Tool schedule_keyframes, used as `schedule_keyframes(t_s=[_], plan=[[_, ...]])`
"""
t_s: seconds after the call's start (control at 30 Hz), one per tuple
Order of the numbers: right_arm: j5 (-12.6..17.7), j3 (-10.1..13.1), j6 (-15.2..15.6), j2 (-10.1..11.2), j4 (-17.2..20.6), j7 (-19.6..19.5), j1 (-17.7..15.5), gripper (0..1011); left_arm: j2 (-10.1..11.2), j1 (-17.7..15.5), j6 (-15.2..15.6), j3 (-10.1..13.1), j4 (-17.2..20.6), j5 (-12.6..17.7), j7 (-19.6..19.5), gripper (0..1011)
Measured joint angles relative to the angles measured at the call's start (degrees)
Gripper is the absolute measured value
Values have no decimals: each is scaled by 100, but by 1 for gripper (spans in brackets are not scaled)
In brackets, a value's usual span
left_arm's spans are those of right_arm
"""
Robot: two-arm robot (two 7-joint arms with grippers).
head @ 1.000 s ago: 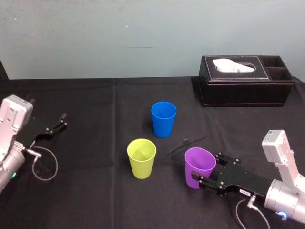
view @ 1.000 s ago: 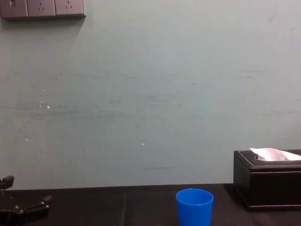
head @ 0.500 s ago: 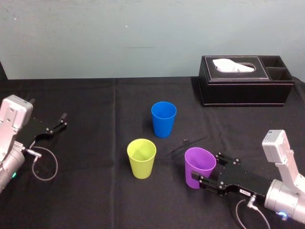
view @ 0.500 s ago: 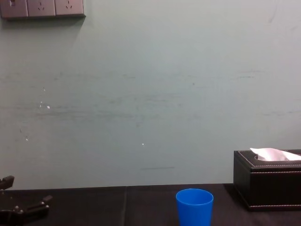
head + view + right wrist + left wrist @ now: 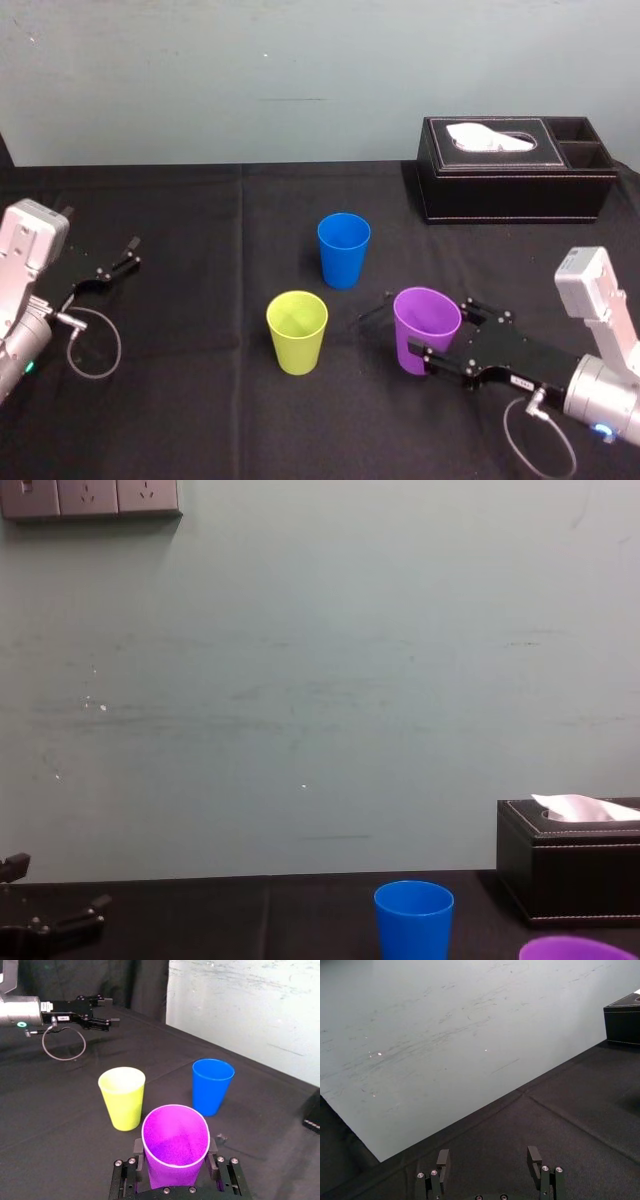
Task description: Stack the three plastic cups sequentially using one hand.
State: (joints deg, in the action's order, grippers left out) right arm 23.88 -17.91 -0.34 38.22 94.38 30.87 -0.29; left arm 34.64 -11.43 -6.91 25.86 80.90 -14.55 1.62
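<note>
Purple cup (image 5: 426,325): held in right tool (image 5: 440,328)

Upright, mouth up. Pinched at its upper-middle wall between the right tool's two fingers, at the robot's right front over the black tabletop (image 5: 200,400). Its base is clear of the tabletop.
Yellow-green cup (image 5: 297,332): upright, standing to the left of the purple cup and apart from it.
Blue cup (image 5: 343,250): upright, farther back, behind the gap between the other two.
Black tissue box (image 5: 515,182): far right, well apart from the cups.
Left tool (image 5: 128,255): fingers spread, holding nothing, parked at the left edge.
</note>
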Motion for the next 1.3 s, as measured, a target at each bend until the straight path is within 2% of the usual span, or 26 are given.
schedule_keyframes(t_s=[0.2, 0.4, 0.8, 1.0, 1.3], plan=[[46, 63, 317, 66, 266, -50, 131, 718, 0, 0, 0, 0, 0, 0, 0, 1010], [91, 50, 499, 73, 438, -59, 303, 719, 0, 0, 0, 0, 0, 0, 0, 1010], [146, -189, 750, -5, 671, -52, 732, 719, 0, 0, 0, 0, 0, 0, 0, 1010], [143, -308, 790, -76, 665, -58, 916, 718, 0, 0, 0, 0, 0, 0, 0, 1010], [-77, -547, 819, -401, 311, -237, 1428, 718, 0, 0, 0, 0, 0, 0, 0, 1010]])
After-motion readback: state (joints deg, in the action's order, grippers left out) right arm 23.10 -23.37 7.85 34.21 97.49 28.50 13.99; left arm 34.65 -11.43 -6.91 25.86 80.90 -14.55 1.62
